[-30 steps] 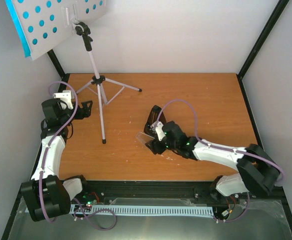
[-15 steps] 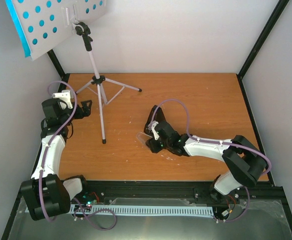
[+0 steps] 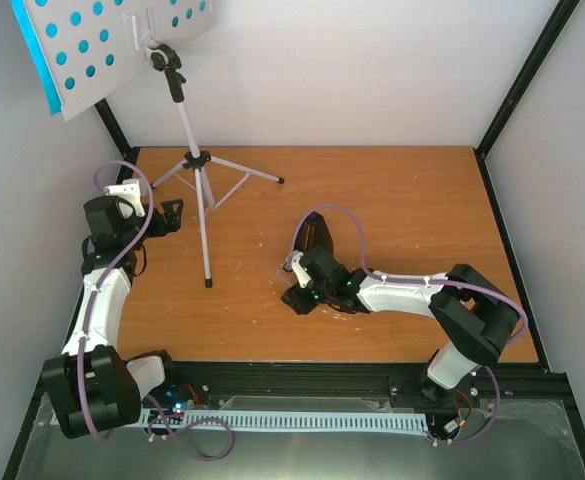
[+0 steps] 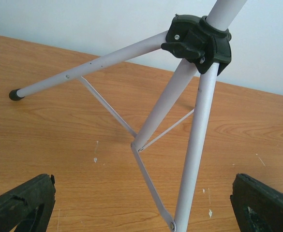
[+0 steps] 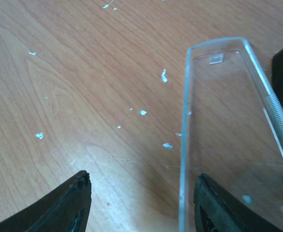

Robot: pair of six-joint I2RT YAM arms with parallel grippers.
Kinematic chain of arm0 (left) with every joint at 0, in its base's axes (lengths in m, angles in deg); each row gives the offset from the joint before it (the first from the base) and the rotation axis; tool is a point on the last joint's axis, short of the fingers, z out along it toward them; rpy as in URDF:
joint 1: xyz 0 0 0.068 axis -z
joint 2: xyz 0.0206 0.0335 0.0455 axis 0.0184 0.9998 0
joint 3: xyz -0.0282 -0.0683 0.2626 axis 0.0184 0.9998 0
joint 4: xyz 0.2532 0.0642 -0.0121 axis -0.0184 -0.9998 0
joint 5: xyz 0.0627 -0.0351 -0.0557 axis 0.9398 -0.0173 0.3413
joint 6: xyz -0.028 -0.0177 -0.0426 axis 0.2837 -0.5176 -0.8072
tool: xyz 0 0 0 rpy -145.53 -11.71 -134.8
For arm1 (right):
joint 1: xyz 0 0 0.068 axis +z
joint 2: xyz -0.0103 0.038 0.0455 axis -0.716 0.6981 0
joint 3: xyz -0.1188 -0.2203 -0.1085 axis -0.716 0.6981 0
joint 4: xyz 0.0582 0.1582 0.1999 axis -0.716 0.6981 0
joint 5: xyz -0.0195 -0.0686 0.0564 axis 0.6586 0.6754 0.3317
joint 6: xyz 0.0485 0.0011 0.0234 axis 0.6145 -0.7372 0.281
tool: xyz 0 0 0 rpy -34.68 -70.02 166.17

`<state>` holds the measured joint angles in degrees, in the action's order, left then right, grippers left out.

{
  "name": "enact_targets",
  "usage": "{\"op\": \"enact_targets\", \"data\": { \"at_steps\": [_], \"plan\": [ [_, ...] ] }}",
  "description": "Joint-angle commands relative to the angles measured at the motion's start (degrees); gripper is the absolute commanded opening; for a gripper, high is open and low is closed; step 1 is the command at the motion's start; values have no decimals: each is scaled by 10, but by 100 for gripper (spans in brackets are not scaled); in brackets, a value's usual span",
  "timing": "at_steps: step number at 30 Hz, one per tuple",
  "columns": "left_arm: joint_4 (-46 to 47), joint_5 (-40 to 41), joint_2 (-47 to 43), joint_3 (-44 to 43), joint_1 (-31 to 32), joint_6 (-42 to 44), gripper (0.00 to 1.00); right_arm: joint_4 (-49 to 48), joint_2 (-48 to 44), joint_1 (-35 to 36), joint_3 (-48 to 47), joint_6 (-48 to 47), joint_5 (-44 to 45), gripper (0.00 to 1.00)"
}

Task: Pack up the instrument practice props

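presently, step in hand, as judged: picking up the clear cover to refit it on the metronome.
cover: flat on the table, just beside the metronome, mid-table.
right gripper: jaws about half apart, nothing held. one long edge of the cover lies between them, close to the finger on the right of the wrist view.
advice: the cover looks thin and slick. centre the jaws over that edge, work a finger under it and close gently, since a hard pinch could skid it away.
left gripper: spread wide, empty. a leg of the stand runs beyond its fingers, touching neither.
stand: upright, far left, cyan pages behind its desk.
surface: orange-brown wood grain, flecked with white specks.
room: white walls, black corner posts.
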<state>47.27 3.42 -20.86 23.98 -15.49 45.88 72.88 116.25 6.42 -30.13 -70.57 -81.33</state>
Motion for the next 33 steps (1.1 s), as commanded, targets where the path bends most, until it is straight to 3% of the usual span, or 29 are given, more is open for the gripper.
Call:
{"op": "enact_targets", "data": {
  "at_steps": [1,8,21,33],
  "plan": [
    [2,-3,7,-15,1,1,99,-18,8,14,-1,27,-3,58],
    [2,-10,7,-15,1,2,100,-20,-5,16,19,55,35,61],
    [-1,-10,7,-17,1,-5,100,-34,20,36,20,80,-2,58],
    [6,-49,-5,-17,1,-8,99,-49,85,66,-53,96,-36,58]
  ]
}}
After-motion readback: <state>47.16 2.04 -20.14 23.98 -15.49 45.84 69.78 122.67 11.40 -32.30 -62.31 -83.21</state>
